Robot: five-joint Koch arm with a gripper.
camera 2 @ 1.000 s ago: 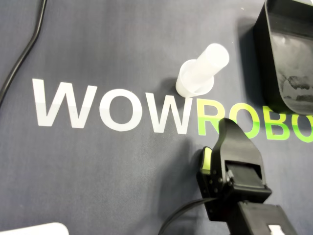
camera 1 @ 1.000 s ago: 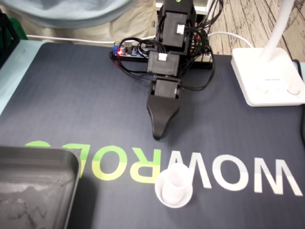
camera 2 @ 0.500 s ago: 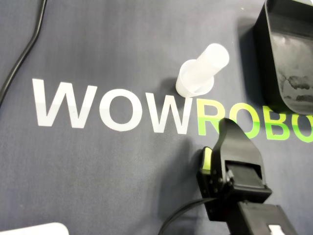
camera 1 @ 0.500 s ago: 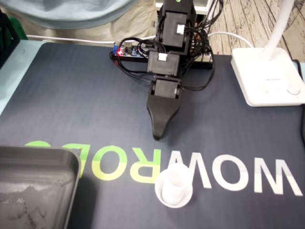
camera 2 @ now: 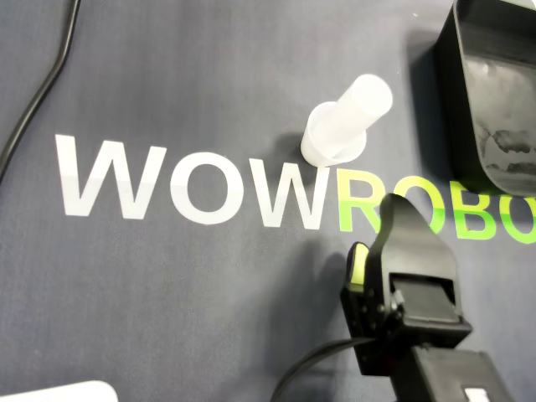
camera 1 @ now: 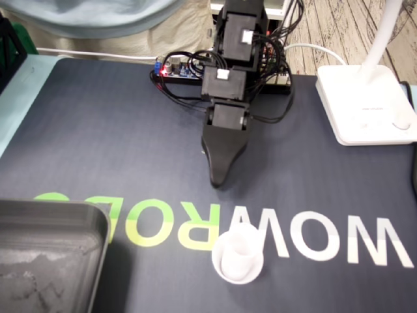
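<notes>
Cup (camera 1: 238, 255) (camera 2: 338, 134) stands upright on the dark mat (camera 1: 98, 143), lower centre of the fixed view, on the white "W" of the lettering, clear of the black tray (camera 1: 91, 225) at lower left. Gripper (camera 1: 217, 181) (camera 2: 392, 208) hangs w/ its tip pointing at the cup, near it but not touching, nothing in it. The gripper's part open.
</notes>
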